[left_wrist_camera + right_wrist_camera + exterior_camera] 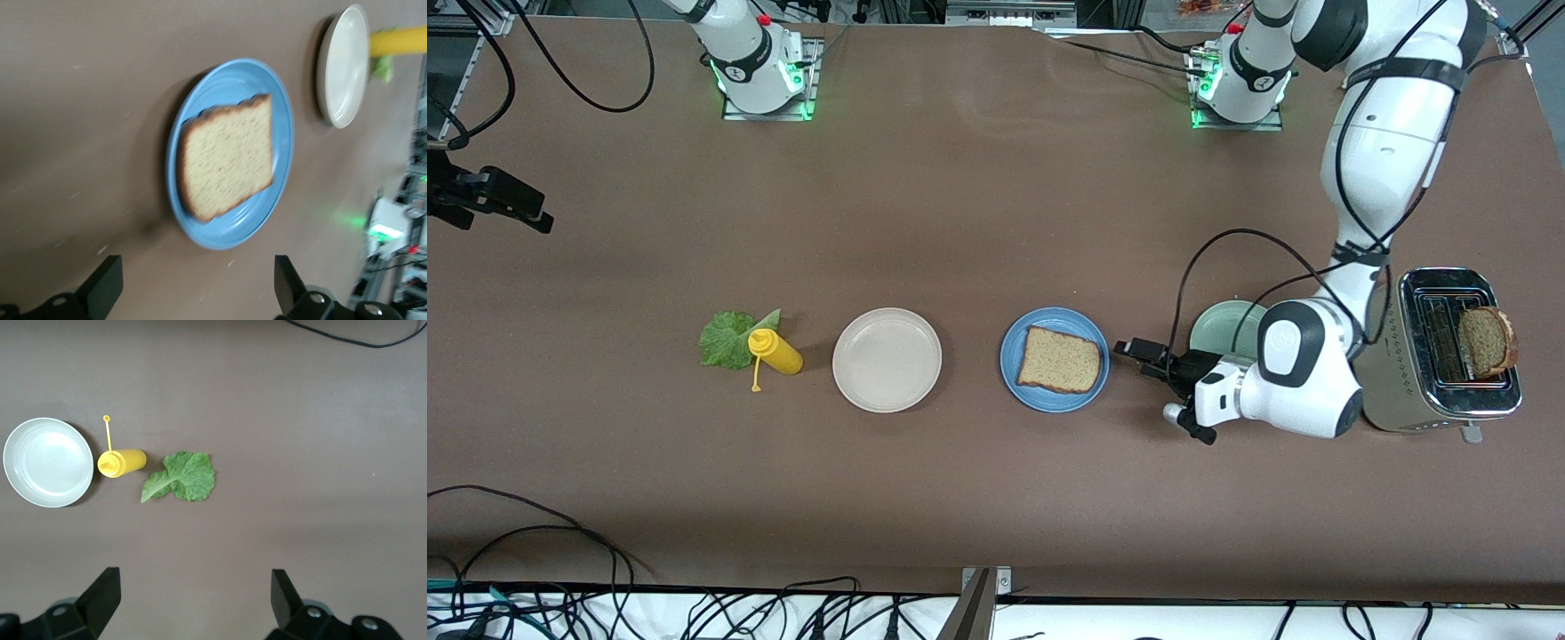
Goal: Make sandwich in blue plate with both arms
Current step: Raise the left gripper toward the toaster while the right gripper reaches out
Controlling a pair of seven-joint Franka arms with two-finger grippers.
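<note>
Inspector: The blue plate sits mid-table and carries one bread slice lying flat. The left gripper hangs low at the plate's three o'clock in the front view, just beside its rim, fingers spread wide and holding nothing.

Clerk: And the second slice?

Inspector: It stands upright in a slot of the toaster at the left arm's end of the table. A pale green plate lies between the toaster and the blue plate, partly covered by the arm.

Clerk: The lettuce?

Inspector: The lettuce leaf lies flat toward the right arm's end, close beside the yellow bottle, which stands upright. A beige plate sits between the bottle and the blue plate.

Clerk: The right gripper?

Inspector: The right gripper waits high over that end, jaws wide apart and empty.
</note>
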